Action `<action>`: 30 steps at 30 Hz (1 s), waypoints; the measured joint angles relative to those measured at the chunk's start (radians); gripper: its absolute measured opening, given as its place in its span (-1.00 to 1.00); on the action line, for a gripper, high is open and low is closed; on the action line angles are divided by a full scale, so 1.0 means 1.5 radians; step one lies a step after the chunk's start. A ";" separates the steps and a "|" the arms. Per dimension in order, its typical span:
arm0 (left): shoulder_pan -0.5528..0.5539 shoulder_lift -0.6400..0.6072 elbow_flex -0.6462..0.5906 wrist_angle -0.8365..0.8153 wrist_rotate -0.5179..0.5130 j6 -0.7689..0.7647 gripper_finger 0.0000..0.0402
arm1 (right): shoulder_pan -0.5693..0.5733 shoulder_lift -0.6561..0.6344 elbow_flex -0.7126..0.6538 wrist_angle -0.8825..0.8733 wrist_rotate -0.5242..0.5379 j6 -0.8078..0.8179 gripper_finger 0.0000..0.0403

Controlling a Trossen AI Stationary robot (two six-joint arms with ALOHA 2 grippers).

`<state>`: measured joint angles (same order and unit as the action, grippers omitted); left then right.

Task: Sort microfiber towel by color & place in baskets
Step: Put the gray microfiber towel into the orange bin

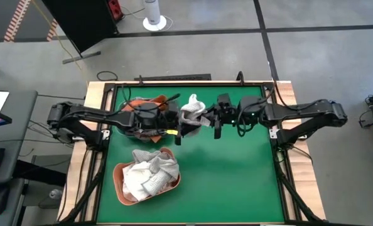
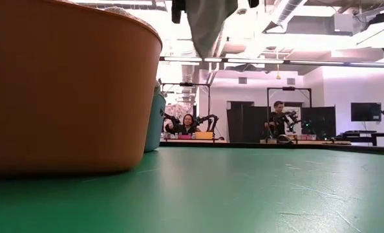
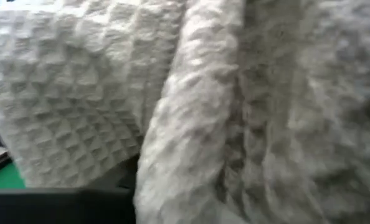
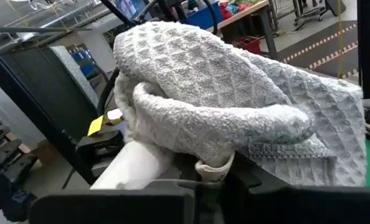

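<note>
On the green surface [image 1: 237,182], our left tool [image 1: 177,129] closes on a pale waffle towel [image 1: 193,110] that our right tool holds aloft to the right of teal basket [image 1: 131,107] of dark and rust cloths and salmon basket [image 1: 120,188] of pale towels.

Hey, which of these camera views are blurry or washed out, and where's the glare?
Left wrist view: the pale towel fills the frame so close it is soft, blurriest toward one side. Low view: the salmon basket looms out of focus up close, and bright ceiling lights wash out the top. Right wrist view: the towel's waffle weave is sharp, the room behind softer. High view: evenly lit, no glare on the green table.
</note>
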<state>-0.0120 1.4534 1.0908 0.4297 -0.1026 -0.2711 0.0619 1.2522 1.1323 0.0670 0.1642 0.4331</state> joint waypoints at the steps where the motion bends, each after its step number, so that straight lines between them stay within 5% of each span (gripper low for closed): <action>1: 0.000 -0.004 0.000 -0.010 -0.004 0.001 -0.05 | 0.001 0.000 0.002 -0.002 -0.001 0.000 -0.69; 6: 0.000 -0.050 0.000 -0.101 -0.015 -0.006 -0.87 | 0.002 -0.020 0.004 -0.023 -0.019 0.000 -0.61; 8: 0.001 -0.085 0.000 -0.149 0.017 -0.023 -0.92 | 0.002 -0.042 0.004 -0.055 -0.041 0.002 -0.53; 12: 0.007 -0.175 0.000 -0.215 0.185 -0.052 -0.94 | 0.011 -0.106 0.005 -0.167 -0.076 0.019 -0.30; 18: -0.017 -0.290 0.000 -0.309 0.384 -0.228 -0.95 | 0.063 -0.176 0.005 -0.437 -0.077 0.032 0.01; 24: -0.122 -0.314 0.000 -0.494 0.369 -0.320 -0.95 | 0.097 -0.183 0.003 -0.657 -0.072 0.063 0.09; 30: -0.217 -0.263 0.000 -0.664 0.201 -0.336 -0.95 | 0.118 -0.216 -0.042 -0.594 -0.014 0.066 0.04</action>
<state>-0.3375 1.0595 1.0912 -0.5660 0.1988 -0.7752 0.2393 0.9279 1.0693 -0.8233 0.1435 0.5318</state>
